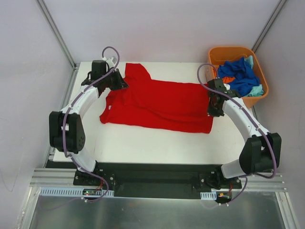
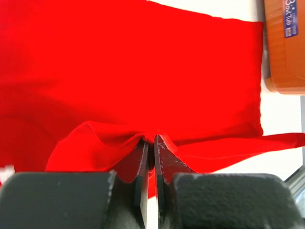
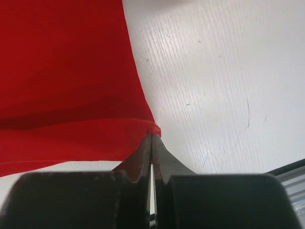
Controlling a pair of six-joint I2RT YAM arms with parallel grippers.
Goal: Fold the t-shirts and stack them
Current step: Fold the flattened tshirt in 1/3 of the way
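A bright red t-shirt (image 1: 159,102) lies spread across the white table (image 1: 157,143), with one sleeve pointing to the far left. My left gripper (image 1: 123,84) sits at the shirt's left side. In the left wrist view that gripper (image 2: 150,139) is shut on a raised fold of red cloth (image 2: 143,71). My right gripper (image 1: 211,110) is at the shirt's right edge. In the right wrist view it (image 3: 152,132) is shut on the corner of the red t-shirt (image 3: 62,86). Royal blue (image 1: 238,74), orange (image 1: 228,79) and pale teal (image 1: 256,90) t-shirts lie crumpled in the tub.
An orange plastic tub (image 1: 217,53) stands at the table's far right corner, close behind my right arm; its side (image 2: 286,52) shows in the left wrist view. Bare white table (image 3: 214,71) lies right of the shirt corner. Metal frame posts flank the table.
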